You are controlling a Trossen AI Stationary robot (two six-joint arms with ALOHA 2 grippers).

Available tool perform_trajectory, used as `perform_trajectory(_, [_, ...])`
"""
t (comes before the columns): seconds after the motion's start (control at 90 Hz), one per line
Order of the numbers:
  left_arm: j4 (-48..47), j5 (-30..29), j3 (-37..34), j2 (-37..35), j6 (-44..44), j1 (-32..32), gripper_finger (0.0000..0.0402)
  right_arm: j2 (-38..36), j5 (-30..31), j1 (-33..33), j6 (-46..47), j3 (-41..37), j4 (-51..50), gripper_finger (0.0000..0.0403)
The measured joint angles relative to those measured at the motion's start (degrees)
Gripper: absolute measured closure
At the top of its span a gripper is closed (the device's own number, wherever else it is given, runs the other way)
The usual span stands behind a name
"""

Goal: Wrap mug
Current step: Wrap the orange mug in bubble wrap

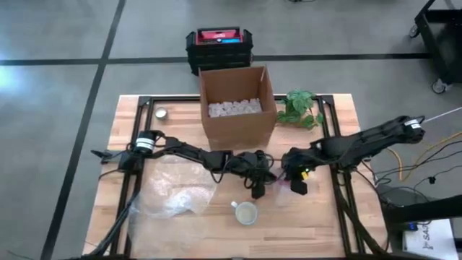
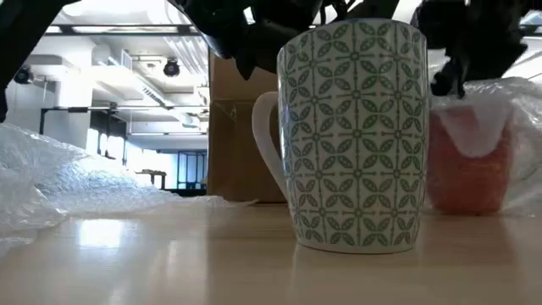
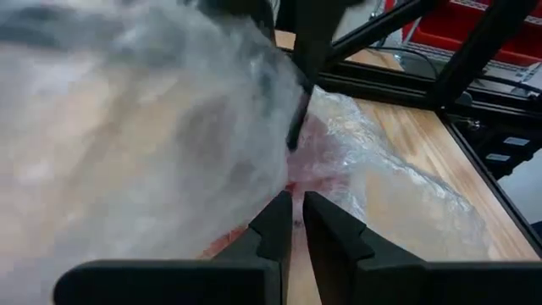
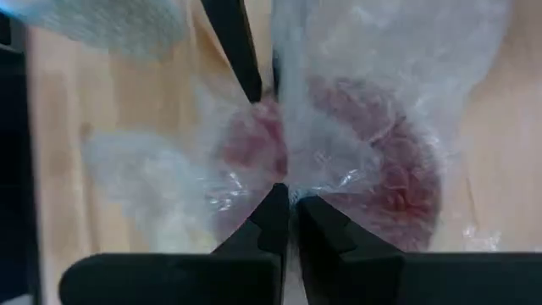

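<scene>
A red mug (image 2: 468,174) stands upright on the table, covered in clear bubble wrap (image 4: 364,127), at the table's middle (image 1: 281,186). My left gripper (image 1: 257,189) is at its left and my right gripper (image 1: 297,186) at its right, both shut on the wrap. In the right wrist view the wrap gathers over the mug in front of my right gripper (image 4: 288,207). My left gripper (image 3: 296,222) has the wrap (image 3: 169,127) bunched before it. A green-patterned white mug (image 1: 246,213) stands bare on its base near the front edge. My left gripper pinches a thin edge of the bubble wrap (image 3: 294,191) between its two fingertips, coming from the table's left and slanting down. The wrap rises bunched over the red mug, which stays on the table. One layer or several, I cannot tell. My right gripper pinches a gathered fold of the bubble wrap (image 4: 286,182) at its fingertips, from above and the table's right, over the red mug's top. The wrap is drawn in creases toward the fingers. The mug stays on the table.
A loose sheet of bubble wrap (image 1: 173,191) lies at the left front. An open cardboard box (image 1: 237,108) with white filling stands at the far middle, a green plant (image 1: 299,108) to its right, a small roll (image 1: 161,113) to its left. A red-black case (image 1: 219,43) sits beyond the table.
</scene>
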Motion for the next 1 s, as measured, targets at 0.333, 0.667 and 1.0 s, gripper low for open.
perform_trajectory(0.333, [-9.8,1.0,0.7,-8.0,-1.5,-1.2,0.0381,7.4,0.2,0.0,-2.2,0.2,1.9,0.0403])
perform_trajectory(0.667, [-31.7,-20.4,-2.4,-15.5,-0.5,-2.0,0.0381,5.2,1.3,0.0,-2.5,0.0,2.3,0.0403])
perform_trajectory(1.0, [1.3,-9.8,-6.1,-5.1,2.5,-0.7,0.0381,5.1,1.3,0.1,-3.1,0.1,2.6,0.0403])
